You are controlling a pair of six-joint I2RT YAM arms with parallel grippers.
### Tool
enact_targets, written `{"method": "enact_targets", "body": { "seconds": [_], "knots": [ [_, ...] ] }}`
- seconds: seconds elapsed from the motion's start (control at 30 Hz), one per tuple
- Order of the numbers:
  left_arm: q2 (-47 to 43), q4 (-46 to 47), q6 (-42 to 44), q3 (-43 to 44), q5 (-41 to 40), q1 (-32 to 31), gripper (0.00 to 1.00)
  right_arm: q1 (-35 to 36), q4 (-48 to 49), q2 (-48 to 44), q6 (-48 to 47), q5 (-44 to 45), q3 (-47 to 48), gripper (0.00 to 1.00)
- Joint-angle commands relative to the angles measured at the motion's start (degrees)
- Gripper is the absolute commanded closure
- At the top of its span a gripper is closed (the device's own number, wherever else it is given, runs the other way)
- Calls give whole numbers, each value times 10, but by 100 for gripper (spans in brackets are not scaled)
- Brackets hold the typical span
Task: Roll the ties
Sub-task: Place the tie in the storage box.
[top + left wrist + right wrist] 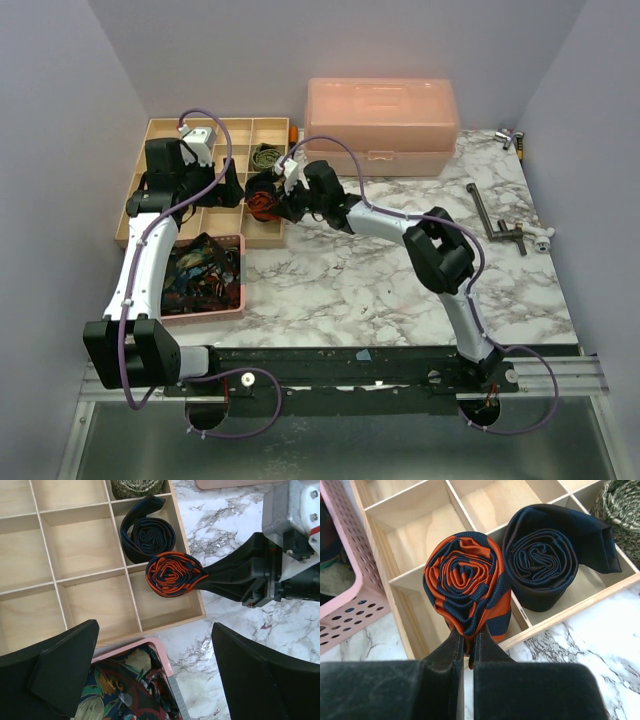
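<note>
The right gripper (pixel 467 641), bottom centre of its wrist view, is pressed together on the lower edge of the rolled striped tie (pixel 465 587). This tie hangs at centre frame over the tray (pixel 454 500) cell beside the rolled navy tie (pixel 545 562), and contact with the cell floor cannot be told. The left gripper (pixel 154 630) stands spread and grips nothing above the basket (pixel 161 656) of loose ties (pixel 125 690), which the lower edge cuts off; an olive tie (pixel 622 510) is cropped at the top edge.
</note>
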Motion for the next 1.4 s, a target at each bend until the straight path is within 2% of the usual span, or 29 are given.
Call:
{"method": "enact_targets", "body": {
  "seconds": [0.0, 0.17, 0.4, 0.47, 0.6, 0.67, 0.73, 1.1, 1.2, 1.37],
  "knots": [
    [8, -29, -7, 15, 20, 4, 2, 7, 28, 28, 0, 12, 27, 99],
    [42, -40, 3, 14, 21, 4, 2, 9, 26, 53, -1, 11, 26, 99],
    [81, -14, 15, 16, 72, 4, 3, 15, 20, 76, 2, 12, 41, 100],
    [99, -4, 15, 21, 88, 4, 12, 17, 16, 82, 2, 14, 44, 98],
    [146, 1, 20, 48, 115, 3, 45, 20, -4, 89, 12, 12, 49, 92],
    [171, -1, 35, 63, 112, -4, 56, 23, -20, 89, 13, 3, 49, 91],
    [189, 1, 51, 70, 95, -17, 61, 25, -30, 88, 13, 1, 47, 91],
    [262, -20, 72, 68, 14, -79, 68, 27, -44, 77, 15, 11, 23, 77],
    [282, -24, 71, 65, -2, -86, 69, 27, -45, 72, 10, 14, 14, 74],
    [312, -30, 71, 68, -14, -87, 71, 28, -48, 59, 2, 19, 0, 64]
  ]
}}
